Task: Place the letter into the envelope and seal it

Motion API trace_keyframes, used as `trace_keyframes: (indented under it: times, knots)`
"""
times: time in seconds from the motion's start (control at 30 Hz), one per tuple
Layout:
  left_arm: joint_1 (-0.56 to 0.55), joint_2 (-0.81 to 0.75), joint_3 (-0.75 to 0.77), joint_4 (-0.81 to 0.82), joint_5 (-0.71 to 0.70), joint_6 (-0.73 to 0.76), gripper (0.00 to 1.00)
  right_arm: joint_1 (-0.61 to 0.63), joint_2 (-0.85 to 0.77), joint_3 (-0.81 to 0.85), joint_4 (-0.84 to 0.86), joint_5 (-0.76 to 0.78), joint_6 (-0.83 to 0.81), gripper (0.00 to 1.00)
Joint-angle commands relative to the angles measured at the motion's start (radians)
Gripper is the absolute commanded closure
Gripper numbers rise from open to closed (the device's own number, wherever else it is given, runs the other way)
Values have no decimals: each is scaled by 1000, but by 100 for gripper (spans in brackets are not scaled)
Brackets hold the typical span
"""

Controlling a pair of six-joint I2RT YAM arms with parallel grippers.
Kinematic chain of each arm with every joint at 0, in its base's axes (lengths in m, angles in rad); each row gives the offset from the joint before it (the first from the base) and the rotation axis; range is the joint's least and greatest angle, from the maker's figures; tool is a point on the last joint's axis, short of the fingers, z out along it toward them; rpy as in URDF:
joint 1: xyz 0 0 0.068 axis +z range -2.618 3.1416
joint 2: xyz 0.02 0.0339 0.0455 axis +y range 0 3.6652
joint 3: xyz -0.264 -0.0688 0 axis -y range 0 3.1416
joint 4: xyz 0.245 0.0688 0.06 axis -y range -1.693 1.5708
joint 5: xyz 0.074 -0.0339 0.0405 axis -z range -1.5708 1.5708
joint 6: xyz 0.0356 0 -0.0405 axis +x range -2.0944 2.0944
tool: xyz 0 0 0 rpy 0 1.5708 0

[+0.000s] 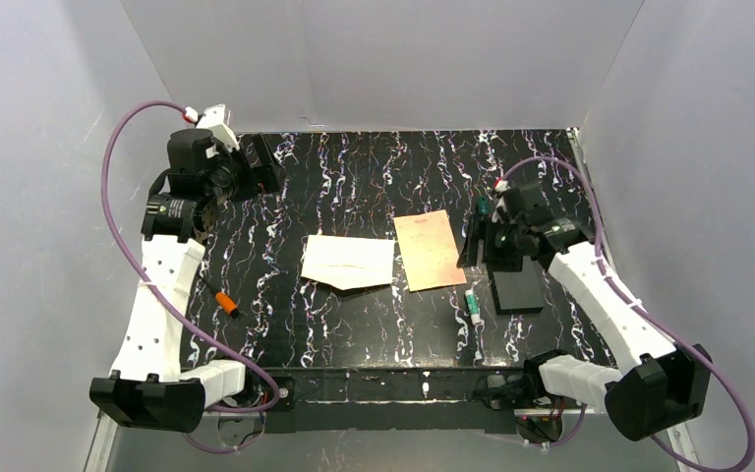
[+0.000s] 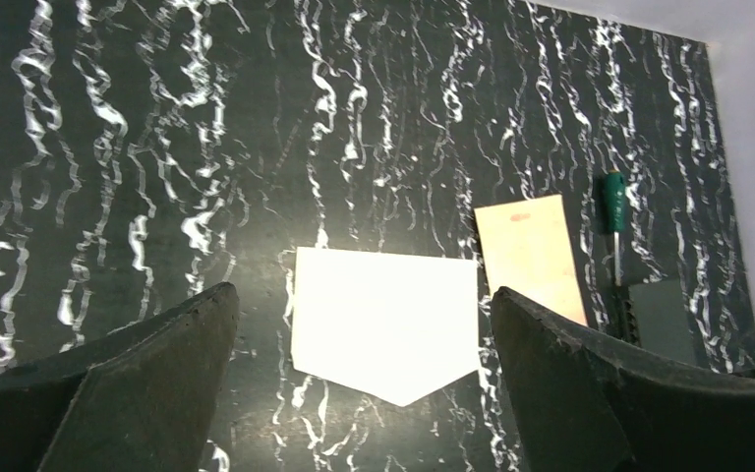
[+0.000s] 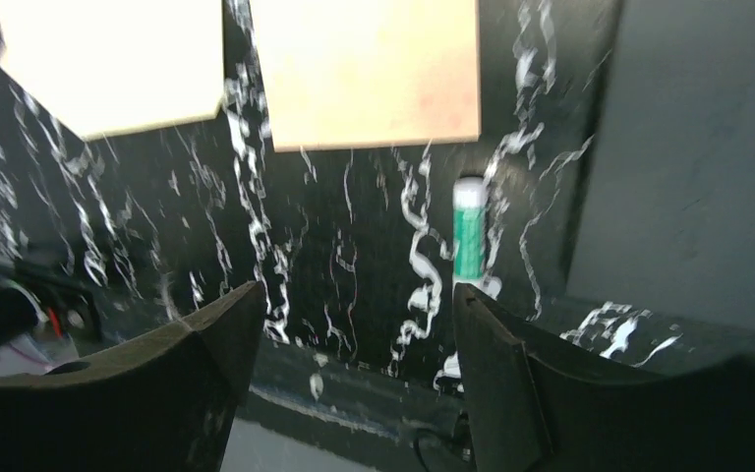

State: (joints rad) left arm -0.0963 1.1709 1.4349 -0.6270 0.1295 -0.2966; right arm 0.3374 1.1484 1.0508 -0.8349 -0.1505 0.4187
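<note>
Black marbled tabletop (image 1: 374,177), veined with white and boxed in by pale walls (image 1: 39,118), carries everything the job needs. At its middle lies the envelope (image 1: 348,262), a pale cream oblong whose pointed flap seems to be folded out flat toward the arms' bases. Just to its right, a narrow strip of table between them, lies the letter (image 1: 429,250), a plain tan sheet that is slightly skewed. The envelope is the only container here, and as far as the views show nothing is in it, since the letter lies wholly outside. A green-and-white glue stick (image 3: 470,231) lies near the letter's near right corner, beside a dark slab (image 3: 688,157). The left gripper (image 2: 359,305) hangs high over the far left of the table, its jaws spread wide and empty, looking down at the envelope. The right gripper (image 3: 356,295) hovers near the letter's right side with its jaws also parted, holding nothing. The letter is probably very light and only mildly stiff (more card than tissue, judging by how flat it lies), so it offers no raised edge. A pinch at its right or near edge looks best, perhaps after tipping a corner up. The envelope is likely flimsy and prone to sliding, so it may need pinning down.
</note>
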Motion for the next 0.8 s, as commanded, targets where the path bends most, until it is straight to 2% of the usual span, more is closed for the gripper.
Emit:
trace_keyframes:
  times: [0.0,0.07,0.17,0.3,0.5,0.57,0.67,0.77]
  knots:
    - [0,-36,-80,59,102,-74,2,171,-31,-102,-11,126,88,26]
    - [0,-51,-120,91,90,-106,2,261,-20,-125,-44,278,177,27]
    - [0,-62,-146,110,69,-133,2,305,-1,-157,-62,373,224,28]
    - [0,-63,-161,115,45,-163,2,307,25,-189,-25,402,218,28]
    - [0,-69,-212,118,72,-212,2,307,125,-109,139,375,173,27]
    - [-1,-78,-270,141,119,-247,3,307,195,-81,193,371,156,26]
    - [-10,-85,-373,203,239,-337,11,300,293,-28,258,399,129,25]
    - [-84,-63,-465,289,317,-438,16,255,395,26,274,394,109,25]
